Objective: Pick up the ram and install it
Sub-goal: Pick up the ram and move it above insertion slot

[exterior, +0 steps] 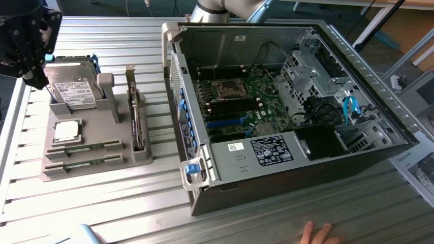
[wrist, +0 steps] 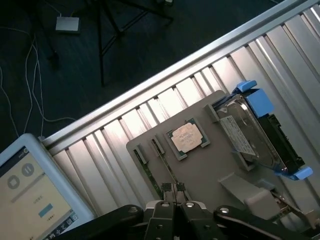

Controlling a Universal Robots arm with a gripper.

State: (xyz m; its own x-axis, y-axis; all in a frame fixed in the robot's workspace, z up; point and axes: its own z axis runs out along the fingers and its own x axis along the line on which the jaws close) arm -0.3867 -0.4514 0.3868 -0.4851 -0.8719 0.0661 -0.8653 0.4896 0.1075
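Hand (wrist: 173, 190) closed on nothing — above the grey tray (exterior: 95, 133), ram (exterior: 87, 149) flat in its slot.

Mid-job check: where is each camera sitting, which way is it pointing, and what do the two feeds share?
Exterior view: off the arm, up high, looking down on the slatted table, with the parts holder at its left and the open computer case at its right; it shows the gripper, the arm and a person's hand.
Wrist view: on the wrist, looking down past the shut gripper at the parts holder, with the floor beyond the table edge.
Shared: parts holder, processor, hard drive, ram sticks, gripper.
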